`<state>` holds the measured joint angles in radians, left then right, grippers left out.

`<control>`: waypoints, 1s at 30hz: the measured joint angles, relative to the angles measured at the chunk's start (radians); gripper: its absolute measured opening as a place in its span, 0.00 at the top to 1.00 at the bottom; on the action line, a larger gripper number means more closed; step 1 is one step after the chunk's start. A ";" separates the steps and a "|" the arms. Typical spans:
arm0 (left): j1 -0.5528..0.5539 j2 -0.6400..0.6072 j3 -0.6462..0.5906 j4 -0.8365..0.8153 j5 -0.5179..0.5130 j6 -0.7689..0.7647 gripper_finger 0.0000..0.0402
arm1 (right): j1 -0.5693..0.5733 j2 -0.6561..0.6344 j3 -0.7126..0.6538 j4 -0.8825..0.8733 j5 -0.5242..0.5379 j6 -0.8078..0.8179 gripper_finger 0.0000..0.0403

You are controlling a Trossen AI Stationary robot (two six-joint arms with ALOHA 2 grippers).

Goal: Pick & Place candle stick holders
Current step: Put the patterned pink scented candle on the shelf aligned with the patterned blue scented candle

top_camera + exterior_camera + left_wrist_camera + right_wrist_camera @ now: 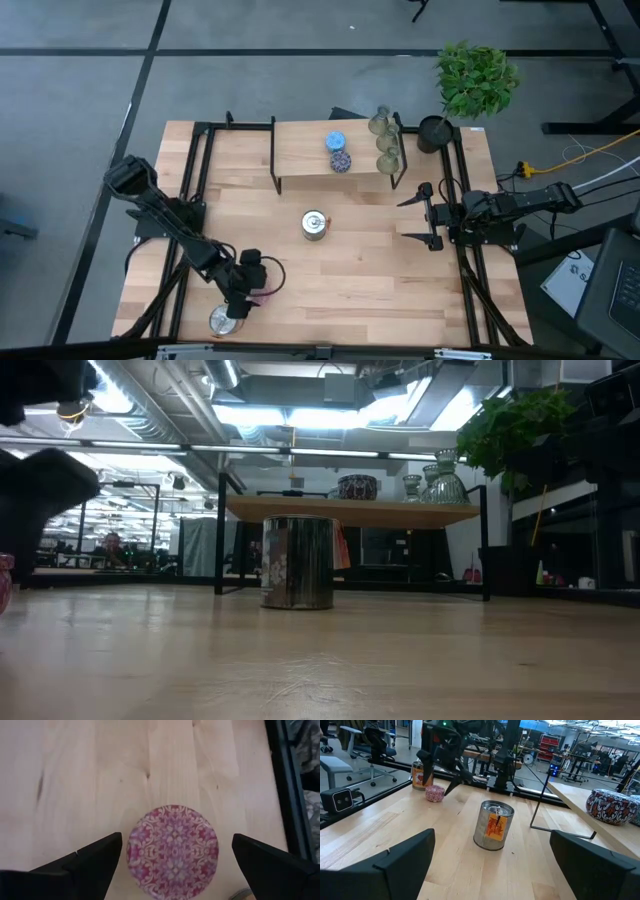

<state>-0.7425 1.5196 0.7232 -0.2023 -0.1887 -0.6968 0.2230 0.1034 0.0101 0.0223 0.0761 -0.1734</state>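
A pink patterned holder (172,852) stands on its base on the table near the front left. My left gripper (177,840) is above it, pointing down and open, with one finger on each side and not touching it; it also shows in the high view (252,292). A silvery holder (225,320) stands just beside it at the front edge. Another silvery holder (314,225) stands mid-table. My right gripper (402,220) is open and empty at the right, facing that holder (492,825). On the shelf (300,150) stand the blue holder (335,141), the purple-speckled holder (342,160) and three pale green glass holders (385,143).
The raised wooden shelf on black legs spans the table's far side. A black plant pot (433,132) with a green plant (475,75) stands at the far right corner. Black frame rails run along the table's left and right edges (195,200). Bare wood lies between the mid-table holder and the front edge.
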 joint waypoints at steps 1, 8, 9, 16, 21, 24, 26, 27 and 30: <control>0.000 0.010 0.001 0.001 0.002 0.001 0.06 | 0.000 0.000 0.000 0.000 0.000 0.000 0.01; 0.012 0.043 0.003 -0.016 0.029 0.003 0.07 | 0.000 0.000 0.000 0.000 0.000 0.000 0.01; 0.012 0.046 0.004 -0.017 0.030 0.005 0.07 | 0.000 0.000 0.000 0.000 0.000 0.000 0.01; 0.022 0.047 0.004 -0.021 0.015 0.030 0.07 | 0.000 0.000 0.000 0.000 0.000 0.000 0.01; 0.047 0.048 0.003 -0.036 0.004 0.033 0.13 | 0.000 0.000 0.000 0.000 0.000 0.000 0.01; 0.071 0.048 0.002 -0.051 -0.018 0.042 0.21 | 0.000 0.000 0.000 0.000 0.000 0.000 0.01; 0.086 0.049 0.002 -0.056 -0.044 0.052 0.27 | 0.000 0.000 0.000 0.000 0.000 0.000 0.01; 0.092 0.049 0.002 -0.059 -0.054 0.052 0.29 | 0.000 0.000 0.000 0.000 0.000 0.000 0.01; 0.120 0.049 0.001 -0.061 -0.069 0.062 0.29 | 0.000 0.000 0.000 0.000 0.000 0.000 0.01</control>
<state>-0.6223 1.5688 0.7246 -0.2634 -0.2573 -0.6352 0.2230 0.1036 0.0101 0.0223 0.0761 -0.1734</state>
